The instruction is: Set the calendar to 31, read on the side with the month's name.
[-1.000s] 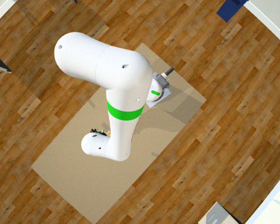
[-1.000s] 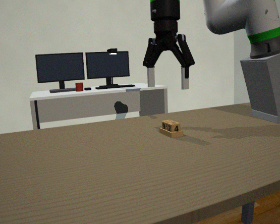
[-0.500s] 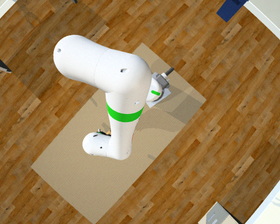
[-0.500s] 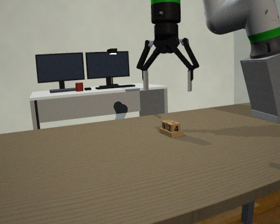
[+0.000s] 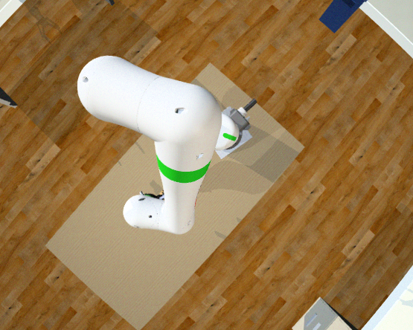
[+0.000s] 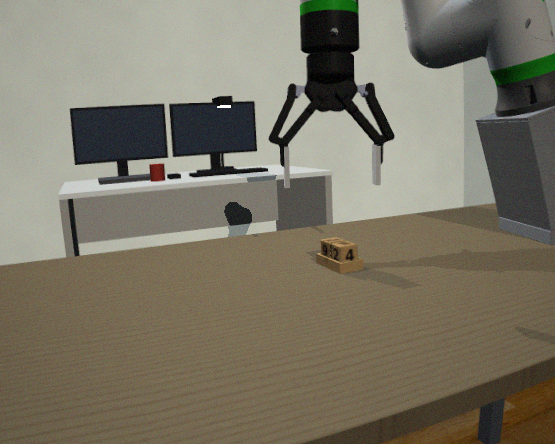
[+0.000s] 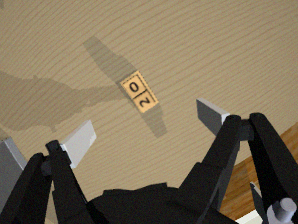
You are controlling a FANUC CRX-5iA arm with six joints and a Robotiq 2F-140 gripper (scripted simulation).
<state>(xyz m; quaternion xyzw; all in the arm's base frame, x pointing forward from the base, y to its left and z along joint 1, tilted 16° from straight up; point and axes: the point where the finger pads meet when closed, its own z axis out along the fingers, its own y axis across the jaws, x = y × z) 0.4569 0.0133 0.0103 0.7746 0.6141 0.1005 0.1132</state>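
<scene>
The small wooden calendar (image 6: 340,255) (image 7: 139,91) stands on the brown table (image 6: 181,325) (image 5: 97,253), with two number cubes side by side in its tray (image 6: 342,266). In the exterior view the digits 9, 2 and 4 show on the sides that face the camera. In the wrist view the cubes' top faces show 0 and 2. No month name can be read. My gripper (image 6: 331,175) (image 7: 143,119) is open wide and empty, hanging high above the calendar. In the top view the arm (image 5: 179,178) hides the calendar.
The robot's grey base pedestal (image 6: 531,170) stands at the table's right end. Behind the table is a white desk (image 6: 196,185) with two monitors and a red cup (image 6: 156,172). The arm's shadows fall on the table near the calendar.
</scene>
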